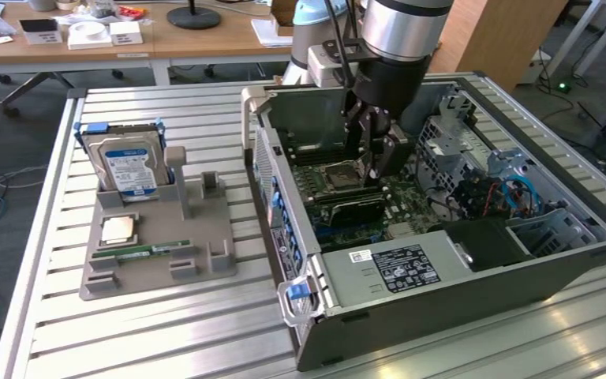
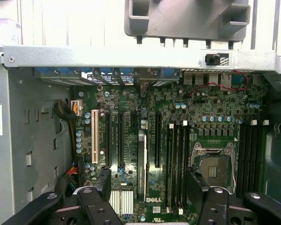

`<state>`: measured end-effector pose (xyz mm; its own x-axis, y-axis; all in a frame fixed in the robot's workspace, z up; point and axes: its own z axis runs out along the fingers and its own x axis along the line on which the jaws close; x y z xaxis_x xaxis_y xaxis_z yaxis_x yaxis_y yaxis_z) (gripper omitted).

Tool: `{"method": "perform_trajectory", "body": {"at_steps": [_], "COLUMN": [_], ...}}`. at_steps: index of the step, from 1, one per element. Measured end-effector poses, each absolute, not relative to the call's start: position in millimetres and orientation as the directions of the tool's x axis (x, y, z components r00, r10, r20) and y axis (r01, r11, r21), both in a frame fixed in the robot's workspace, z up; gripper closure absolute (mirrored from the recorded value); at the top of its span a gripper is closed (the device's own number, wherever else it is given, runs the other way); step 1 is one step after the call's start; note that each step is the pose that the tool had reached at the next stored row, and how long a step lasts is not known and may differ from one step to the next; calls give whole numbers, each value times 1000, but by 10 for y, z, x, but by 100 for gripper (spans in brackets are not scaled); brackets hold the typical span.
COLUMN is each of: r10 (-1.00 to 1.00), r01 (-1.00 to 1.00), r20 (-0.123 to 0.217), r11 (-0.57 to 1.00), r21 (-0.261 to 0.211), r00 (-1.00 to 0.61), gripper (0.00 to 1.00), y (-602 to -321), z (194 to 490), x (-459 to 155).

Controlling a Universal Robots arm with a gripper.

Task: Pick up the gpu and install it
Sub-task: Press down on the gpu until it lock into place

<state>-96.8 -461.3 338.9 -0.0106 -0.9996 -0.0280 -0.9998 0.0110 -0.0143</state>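
Observation:
My gripper [image 1: 375, 164] hangs inside the open computer case [image 1: 555, 257], well above the motherboard [image 1: 409, 207]. Its jaws stand open with nothing held between them. The gpu [image 2: 141, 164] stands edge-on in a motherboard slot, a thin grey strip between my two dark fingers [image 2: 103, 185], which sit apart from it on either side. In the exterior view the gpu [image 1: 350, 208] appears as a dark upright card just below the gripper, beside the CPU socket [image 1: 337, 172].
A grey parts holder [image 1: 214, 264] lies on the slatted table at the exterior view's left, carrying a blue-labelled hard drive [image 1: 129, 167], a CPU chip [image 1: 120, 230] and a green RAM stick [image 1: 151, 251]. Case walls, drive cages [image 1: 456, 138] and cables [image 1: 514, 193] ring the gripper.

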Motion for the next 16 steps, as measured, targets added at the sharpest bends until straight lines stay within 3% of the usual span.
{"method": "perform_trajectory", "body": {"at_steps": [2, 5, 6, 11, 14, 16], "r10": [-1000, -1000, -1000, -1000, -1000, -1000], "r01": [-1000, -1000, -1000, -1000, -1000, -1000], "r20": [-28, -28, -28, -28, -28, -28], "r11": [11, 11, 11, 11, 11, 11], "r21": [-14, -14, -14, -14, -14, -14], "r00": [-11, -11, -11, -11, -11, -11], "gripper": [27, 45, 45, 68, 74, 86], "y": [-4613, -4613, -4613, -4613, -4613, -4613], "z": [3388, 3388, 3388, 3388, 3388, 3388], "x": [-968, -968, -968, -968, -968, -968]}}
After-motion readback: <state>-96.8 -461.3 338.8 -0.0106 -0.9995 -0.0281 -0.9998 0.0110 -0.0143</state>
